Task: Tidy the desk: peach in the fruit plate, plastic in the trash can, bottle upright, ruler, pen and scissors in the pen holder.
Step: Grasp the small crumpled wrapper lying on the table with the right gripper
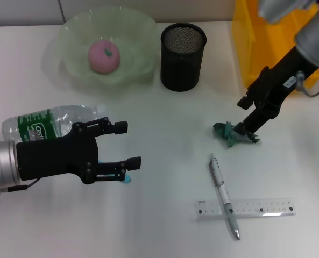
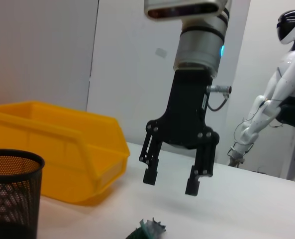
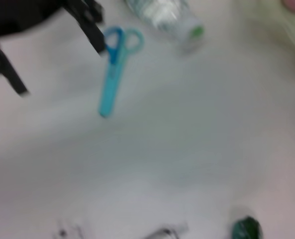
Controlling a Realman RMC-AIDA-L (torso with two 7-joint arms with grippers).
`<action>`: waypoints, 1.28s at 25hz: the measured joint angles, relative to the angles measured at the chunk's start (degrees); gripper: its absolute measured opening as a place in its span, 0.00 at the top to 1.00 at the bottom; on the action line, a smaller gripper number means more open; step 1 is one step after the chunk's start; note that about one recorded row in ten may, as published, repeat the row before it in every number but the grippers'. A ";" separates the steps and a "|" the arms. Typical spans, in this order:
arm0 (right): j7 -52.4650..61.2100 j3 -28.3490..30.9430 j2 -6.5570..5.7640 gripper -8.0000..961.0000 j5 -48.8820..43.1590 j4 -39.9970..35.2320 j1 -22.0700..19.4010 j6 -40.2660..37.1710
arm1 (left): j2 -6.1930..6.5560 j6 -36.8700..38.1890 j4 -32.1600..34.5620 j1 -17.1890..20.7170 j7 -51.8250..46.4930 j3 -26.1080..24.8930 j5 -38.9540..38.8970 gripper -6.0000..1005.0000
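R gripper [image 1: 244, 129] jaws apart, right over the plastic [image 1: 234, 135], which lies below-right of the pen holder [image 1: 183, 56]: straddle the wad, drop low, close fully (L gripper [image 1: 128, 145] parked, fingers apart, beside bottle [image 1: 51, 123]).

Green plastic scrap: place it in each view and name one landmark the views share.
Head view: green plastic scrap lies on the desk under the right gripper.
Left wrist view: at the bottom edge, below that gripper.
Right wrist view: blurred, near the bottom edge.
Shared landmark: the scrap itself.
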 joint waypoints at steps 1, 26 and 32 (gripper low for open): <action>0.22 -0.47 0.99 0.27 -2.29 -0.18 0.07 1.58 | 0.00 -0.69 0.08 0.00 0.00 0.00 0.00 0.16; 0.67 -9.14 4.34 0.33 -5.21 7.69 -0.29 16.77 | -0.30 -2.47 -0.17 0.25 0.52 0.00 0.00 0.16; 0.64 -9.30 4.37 0.35 -5.17 8.65 -0.14 17.47 | -0.30 -2.54 -0.17 0.14 0.34 0.00 0.00 0.16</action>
